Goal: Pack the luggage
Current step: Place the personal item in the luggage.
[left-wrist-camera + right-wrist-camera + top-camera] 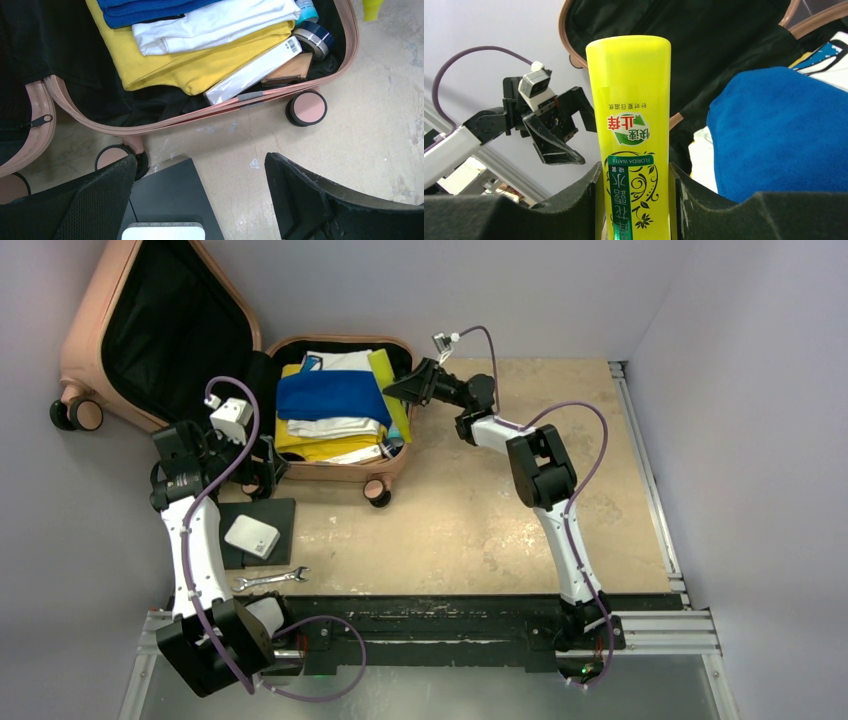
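**Left end effector spread wide at the luggage front, right end effector clamped on a bottle**

Left end effector (264, 466) (200, 167) hangs with its fingers far apart and nothing between them, just in front of the luggage (85, 340) (150, 127). The luggage lies unzipped on the surface (480, 520). Its lid leans up and away to this end effector's left, and the filled half sits just ahead of the fingertips. Below the end effector are a black pad (282, 512) (170, 195) and the white box (252, 536) (162, 231) lying on it. A wrench (270, 580) lies nearer the arm's base. Ahead of the fingers, inside the case, folded cloth is stacked: yellow (165, 65) at the bottom, white (210, 25) over it and a blue towel (335, 395) (135, 10) on top. A wheel (378, 490) (306, 107) stands ahead and to the right.

Right end effector (402, 390) (634, 200) is closed around a yellow bottle (382, 365) (631, 100), one finger pressed on each side. The bottle stands out beyond the fingertips at the luggage's right edge. The towel (774, 130) is just to its side. Whether the bottle touches the case, I cannot tell.
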Available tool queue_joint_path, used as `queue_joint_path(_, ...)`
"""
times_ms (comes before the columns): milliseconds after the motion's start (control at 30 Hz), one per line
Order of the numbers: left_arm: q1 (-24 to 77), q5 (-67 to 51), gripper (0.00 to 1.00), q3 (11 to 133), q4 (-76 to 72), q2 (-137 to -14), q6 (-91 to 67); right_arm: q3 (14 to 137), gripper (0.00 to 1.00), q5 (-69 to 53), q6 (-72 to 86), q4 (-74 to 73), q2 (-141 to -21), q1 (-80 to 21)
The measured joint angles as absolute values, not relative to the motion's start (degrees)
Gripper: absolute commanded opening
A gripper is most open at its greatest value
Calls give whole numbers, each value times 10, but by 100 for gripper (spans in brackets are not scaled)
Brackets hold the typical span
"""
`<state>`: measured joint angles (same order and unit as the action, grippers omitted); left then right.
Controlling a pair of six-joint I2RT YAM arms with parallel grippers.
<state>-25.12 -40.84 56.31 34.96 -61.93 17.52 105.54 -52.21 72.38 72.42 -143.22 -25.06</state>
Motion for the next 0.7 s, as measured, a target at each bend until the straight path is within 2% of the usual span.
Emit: queue_joint_path(700,-274,-433,99,563,350,-629,175,1055,10,-488,763,846,-1429,-255)
